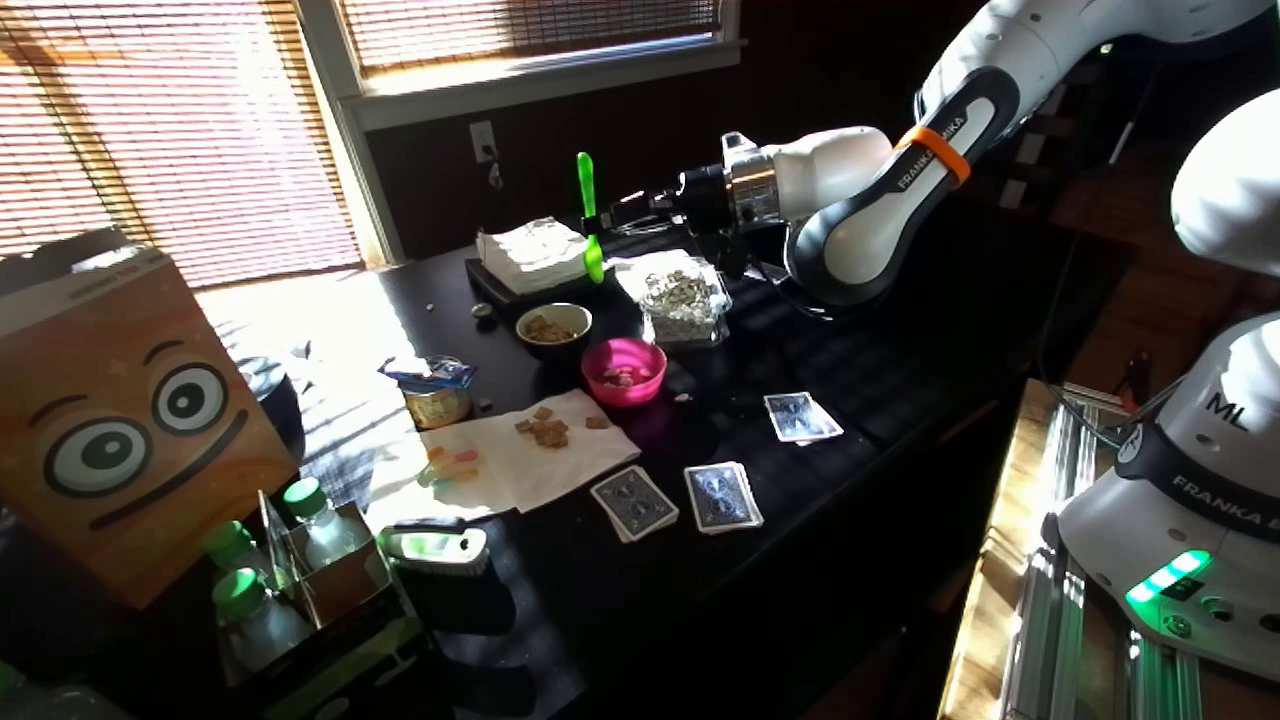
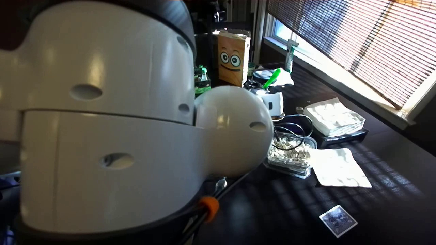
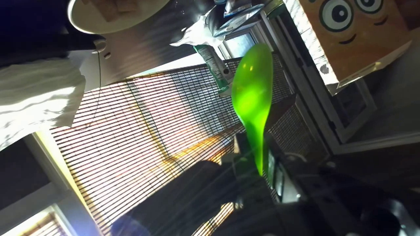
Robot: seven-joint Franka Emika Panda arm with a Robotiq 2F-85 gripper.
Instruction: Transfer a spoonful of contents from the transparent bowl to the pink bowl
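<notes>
My gripper (image 1: 592, 224) is shut on a bright green spoon (image 1: 586, 180), held well above the table and nearly upright, its wide end down and its handle up. The wrist view shows the spoon's wide end (image 3: 254, 78) reaching past the fingertips, with no contents visible on the side facing the camera. The transparent bowl (image 1: 685, 330), a clear squarish container of pale flakes, stands below and right of the spoon in an exterior view. Nearer that camera sits the pink bowl (image 1: 628, 396), with some small pieces inside; it is hidden in the opposite exterior view by the arm.
Beside the pink bowl is a cream-rimmed bowl (image 1: 520, 332) of brown pieces. A napkin stack (image 1: 535, 255) lies behind it. Around them are a foil-lidded tub (image 1: 438, 408), a paper sheet (image 1: 510, 480) with crackers, playing cards (image 1: 722, 497), bottles and a tall orange box (image 1: 130, 400).
</notes>
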